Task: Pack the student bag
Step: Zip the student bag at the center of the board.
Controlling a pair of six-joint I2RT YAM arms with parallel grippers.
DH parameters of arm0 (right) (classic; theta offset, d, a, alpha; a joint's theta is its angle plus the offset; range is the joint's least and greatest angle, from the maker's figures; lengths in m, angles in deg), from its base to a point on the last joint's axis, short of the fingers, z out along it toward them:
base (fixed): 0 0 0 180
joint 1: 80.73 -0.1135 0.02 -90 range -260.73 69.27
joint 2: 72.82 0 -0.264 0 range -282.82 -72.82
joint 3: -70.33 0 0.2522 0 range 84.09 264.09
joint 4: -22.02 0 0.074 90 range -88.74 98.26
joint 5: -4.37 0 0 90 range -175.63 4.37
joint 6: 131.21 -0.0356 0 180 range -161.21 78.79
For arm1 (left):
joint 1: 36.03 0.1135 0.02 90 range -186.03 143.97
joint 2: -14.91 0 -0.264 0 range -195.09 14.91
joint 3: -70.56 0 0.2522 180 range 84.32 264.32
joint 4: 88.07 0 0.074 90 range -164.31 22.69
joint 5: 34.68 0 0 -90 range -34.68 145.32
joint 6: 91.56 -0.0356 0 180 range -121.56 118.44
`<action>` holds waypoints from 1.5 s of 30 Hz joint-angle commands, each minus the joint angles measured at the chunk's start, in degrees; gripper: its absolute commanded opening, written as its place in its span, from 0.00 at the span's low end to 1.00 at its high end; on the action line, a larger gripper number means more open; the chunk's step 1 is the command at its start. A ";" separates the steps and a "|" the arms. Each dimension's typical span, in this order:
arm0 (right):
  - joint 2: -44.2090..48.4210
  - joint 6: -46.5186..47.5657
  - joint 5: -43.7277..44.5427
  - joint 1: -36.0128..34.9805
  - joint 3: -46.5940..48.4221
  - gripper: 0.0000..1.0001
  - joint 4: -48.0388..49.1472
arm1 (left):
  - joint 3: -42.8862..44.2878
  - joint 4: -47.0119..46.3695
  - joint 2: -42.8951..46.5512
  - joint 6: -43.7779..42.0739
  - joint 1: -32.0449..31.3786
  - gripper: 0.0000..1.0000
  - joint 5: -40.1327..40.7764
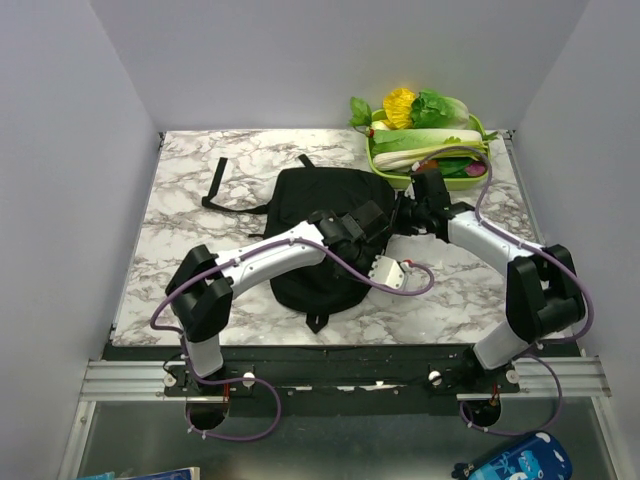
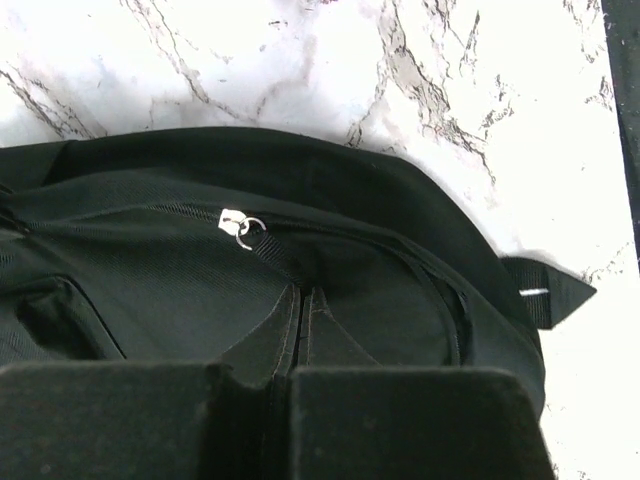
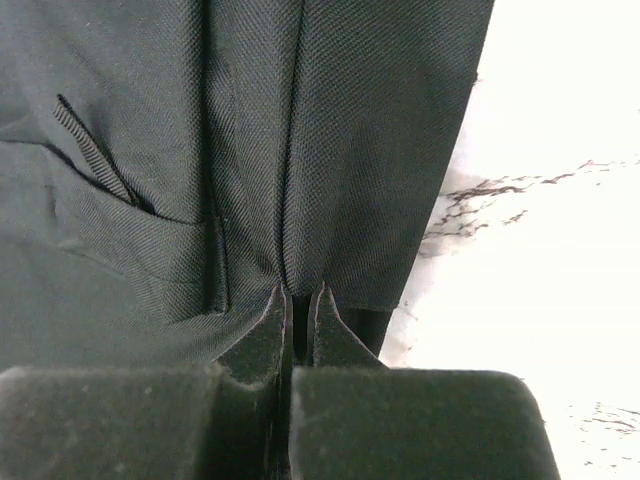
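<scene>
I am looking down on a white, grey-veined marble surface [image 1: 190, 235] with the student bag [image 1: 312, 195] lying flat near its middle, a large soft black shape with one strap [image 1: 216, 186] trailing off toward the far left. Both arms reach in from the near edge and meet over the bag's right side. Through the left wrist camera, the left hand [image 2: 301, 302] has its two fingers drawn together on a zip pull's black fabric tab, which runs into the tips. A zip line runs past that pinch, and the small silver zip pull [image 2: 238, 224] with a ring sits just beyond it. A short black webbing tab [image 2: 548, 293] pokes off the bag's edge onto the marble at the right of that view. Through the right wrist camera, the right hand [image 3: 300, 300] is clamped on a fold of the bag close to its edge, with only a sliver of space between the tips. Several seams run straight into the grip, and bare marble shows just to the right. At the far right corner of the surface sits a green tray [image 1: 392, 178] piled with vegetables [image 1: 425, 140], close to the bag's far edge.
</scene>
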 commanded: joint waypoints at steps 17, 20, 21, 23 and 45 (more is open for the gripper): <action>11.78 -2.44 0.57 -2.31 -1.91 0.83 -7.79 | -4.88 -0.45 7.18 4.91 -0.22 0.00 1.98; 14.25 -6.31 -0.31 -6.70 -6.66 0.78 -6.74 | -3.65 -0.71 6.48 4.56 -0.22 0.00 2.86; 14.34 -7.19 -0.49 -8.71 -7.45 0.74 -6.30 | -3.30 -0.63 6.04 4.39 -0.22 0.00 3.03; 13.91 -9.56 -0.23 -10.22 -8.77 0.72 -6.65 | -2.59 -0.45 5.69 4.12 -0.22 0.00 3.21; 12.49 -10.89 11.02 -12.25 -10.36 0.00 -8.67 | -8.74 1.39 11.04 3.68 -0.57 0.00 2.59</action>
